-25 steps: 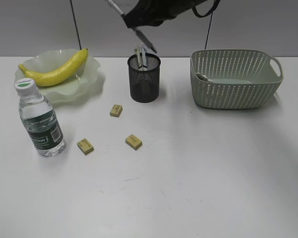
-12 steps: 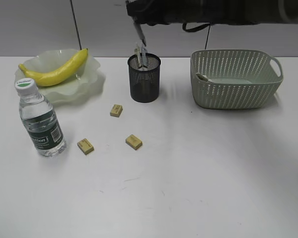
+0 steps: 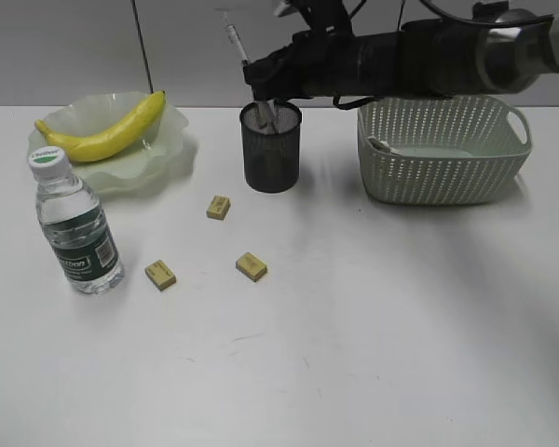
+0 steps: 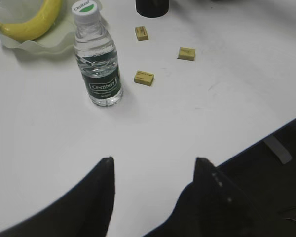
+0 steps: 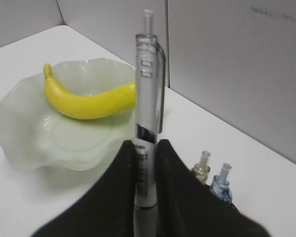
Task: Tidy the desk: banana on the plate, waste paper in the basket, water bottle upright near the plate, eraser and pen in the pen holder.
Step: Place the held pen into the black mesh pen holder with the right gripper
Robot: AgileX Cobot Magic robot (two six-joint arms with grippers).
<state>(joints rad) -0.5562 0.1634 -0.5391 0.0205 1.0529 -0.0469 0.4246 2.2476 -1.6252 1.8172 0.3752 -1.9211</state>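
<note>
I have the clear pen (image 5: 148, 123) pinched upright between the closed fingers of my right hand (image 5: 147, 168), its lower end over the black mesh pen holder (image 3: 271, 149), where two more pen tops (image 5: 214, 180) stick up. Behind it the banana (image 3: 107, 133) lies in the ruffled green plate (image 3: 158, 163). My left hand (image 4: 153, 170) hangs spread wide and empty above the desk (image 4: 187, 113), near the upright water bottle (image 4: 97, 59) and three yellow erasers (image 4: 144, 77).

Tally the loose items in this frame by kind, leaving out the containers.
Banana: 1
Water bottle: 1
Erasers: 3
Pens, counting the one in the right gripper and two tops in the pen holder: 3
Total: 8
</note>
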